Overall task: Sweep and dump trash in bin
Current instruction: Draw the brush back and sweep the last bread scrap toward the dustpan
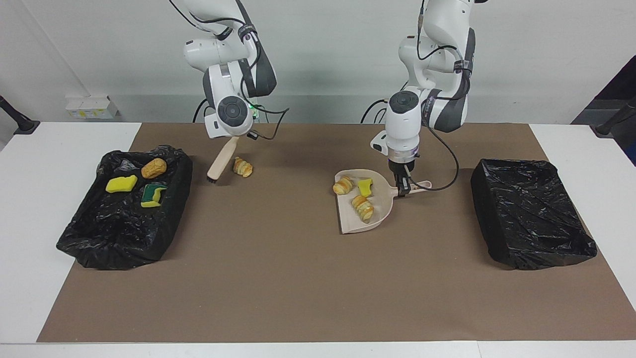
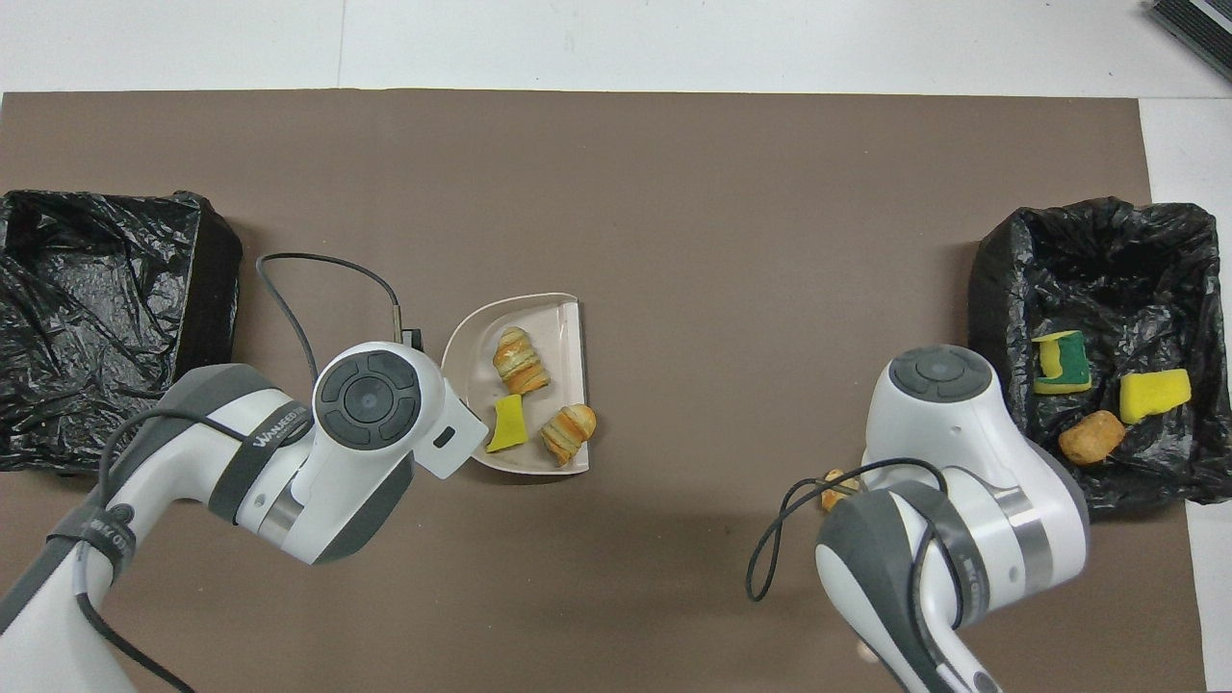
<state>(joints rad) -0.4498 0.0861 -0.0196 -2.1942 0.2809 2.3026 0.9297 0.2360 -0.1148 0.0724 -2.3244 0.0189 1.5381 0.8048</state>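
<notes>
My right gripper [image 1: 232,141] is shut on a beige brush [image 1: 220,160] that hangs tilted, bristles down by the mat. A loose croissant piece of trash [image 1: 243,167] lies beside the bristles; in the overhead view only its edge [image 2: 833,489] shows past the right arm. My left gripper [image 1: 401,189] is shut on the handle of the beige dustpan [image 1: 357,226], which rests on the mat. The dustpan [image 2: 553,318] holds two croissant pieces [image 2: 521,359] and a yellow sponge chunk [image 2: 506,423]. The overhead view hides both grippers under their arms.
A black bag-lined bin [image 1: 171,214] at the right arm's end holds a yellow sponge [image 1: 120,184], a green-backed sponge [image 1: 153,195] and a bread piece [image 1: 153,168]. A second black-lined bin [image 1: 526,214] stands at the left arm's end. A brown mat covers the table.
</notes>
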